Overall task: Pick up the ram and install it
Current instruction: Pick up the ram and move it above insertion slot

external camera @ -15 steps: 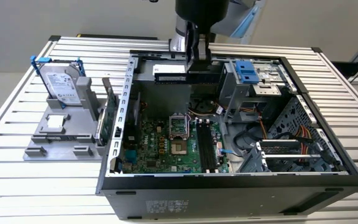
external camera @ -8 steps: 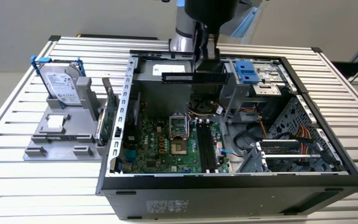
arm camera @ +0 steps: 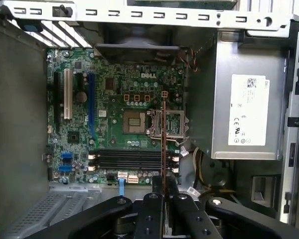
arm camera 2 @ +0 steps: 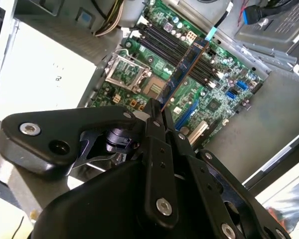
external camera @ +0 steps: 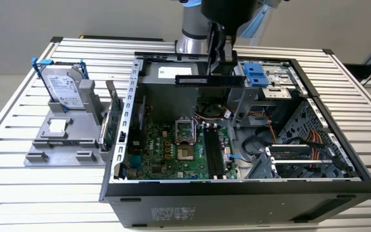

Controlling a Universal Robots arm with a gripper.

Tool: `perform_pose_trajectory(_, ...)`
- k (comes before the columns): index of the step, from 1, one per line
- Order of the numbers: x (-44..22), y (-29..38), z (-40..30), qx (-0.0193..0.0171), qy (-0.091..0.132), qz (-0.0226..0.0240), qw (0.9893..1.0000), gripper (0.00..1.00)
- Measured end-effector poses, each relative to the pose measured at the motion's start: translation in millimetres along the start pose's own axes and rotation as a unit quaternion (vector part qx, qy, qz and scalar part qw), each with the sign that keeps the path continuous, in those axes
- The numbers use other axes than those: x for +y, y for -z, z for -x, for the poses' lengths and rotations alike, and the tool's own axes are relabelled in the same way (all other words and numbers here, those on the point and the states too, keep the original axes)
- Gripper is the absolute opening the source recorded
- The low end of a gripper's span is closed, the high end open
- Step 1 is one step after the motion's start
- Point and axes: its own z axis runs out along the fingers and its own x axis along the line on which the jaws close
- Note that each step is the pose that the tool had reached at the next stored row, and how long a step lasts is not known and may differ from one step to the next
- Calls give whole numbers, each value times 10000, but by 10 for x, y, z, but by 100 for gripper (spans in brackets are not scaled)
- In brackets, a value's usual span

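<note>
My gripper [external camera: 219, 67] hangs over the open computer case [external camera: 237, 191], near its far wall, and is shut on the ram [external camera: 209, 79]. In the exterior view the ram is a thin dark strip held level above the motherboard [external camera: 172, 154]. Both wrist views show the ram edge-on [arm camera 2: 185, 68] [arm camera: 163, 129], sticking out from between the black fingertips [arm camera 2: 154, 130] [arm camera: 153, 196] of my gripper [arm camera 2: 158, 115] [arm camera: 163, 183]. The empty memory slots [external camera: 215, 152] [arm camera 2: 175, 46] [arm camera: 129, 159] lie below, well apart from the ram. The ram is not lined up with them.
A hard drive in a blue frame [external camera: 63, 86] stands on a grey fixture [external camera: 60, 142] at the exterior view's left, with a green expansion card [external camera: 111, 123] upright beside the case. Inside are the CPU socket [external camera: 184, 129], the power supply [arm camera: 246, 109], a drive cage [external camera: 289, 162] and cables.
</note>
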Motion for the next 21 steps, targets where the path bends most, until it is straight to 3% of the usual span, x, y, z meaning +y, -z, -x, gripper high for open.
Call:
perform_pose_trajectory(15,-135,-2,-1,4,-236,-4,9997,0)
perform_pose_trajectory(21,-143,-2,-1,4,-239,-3,9997,0)
